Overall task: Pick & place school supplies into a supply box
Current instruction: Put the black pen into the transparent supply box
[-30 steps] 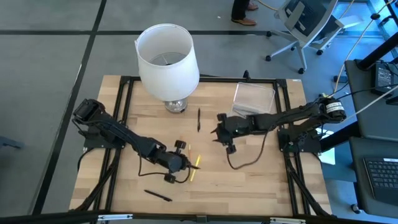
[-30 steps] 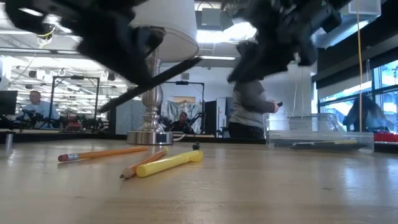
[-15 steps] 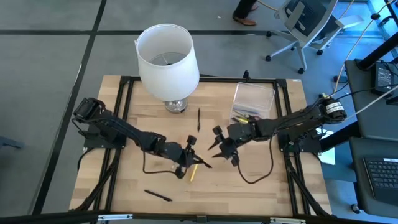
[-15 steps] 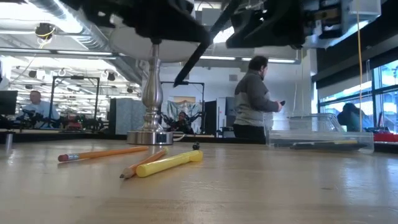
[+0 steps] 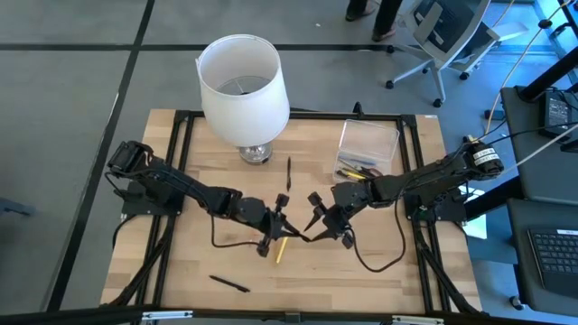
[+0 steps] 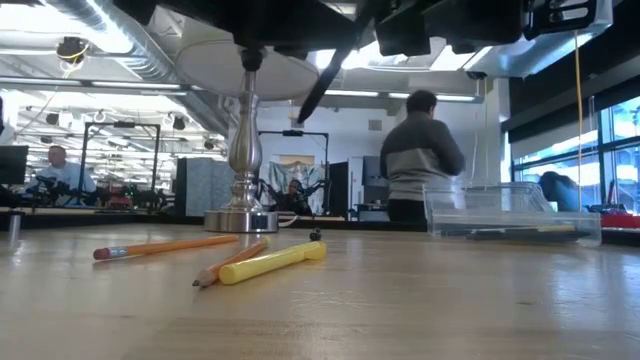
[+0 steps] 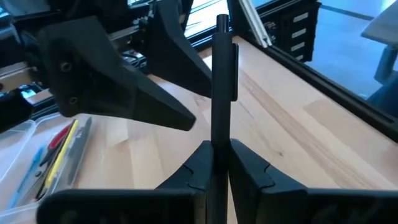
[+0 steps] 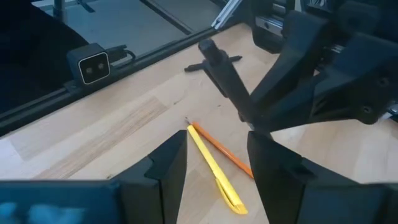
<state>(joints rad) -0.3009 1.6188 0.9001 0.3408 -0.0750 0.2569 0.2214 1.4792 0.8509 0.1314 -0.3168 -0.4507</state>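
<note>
Pen [image 7: 221, 93]: slim, black, pinched upright in left tool [image 7: 214, 163].
Right tool [image 8: 214, 163]: spread.
Pencils [image 6: 165, 246]: two.
Yellow marker [image 6: 272, 262]: one.

Both grippers meet mid-table: left gripper [image 5: 274, 227] shut on black pen [image 7: 221, 87], right gripper [image 5: 318, 219] just beside, fingers apart. Yellow pen [image 5: 279, 250] and pencils [image 6: 165, 245] lie under them. Lamp [image 5: 242, 86] blocks the far side; front edge free bar one black pen [image 5: 228, 283].
</note>
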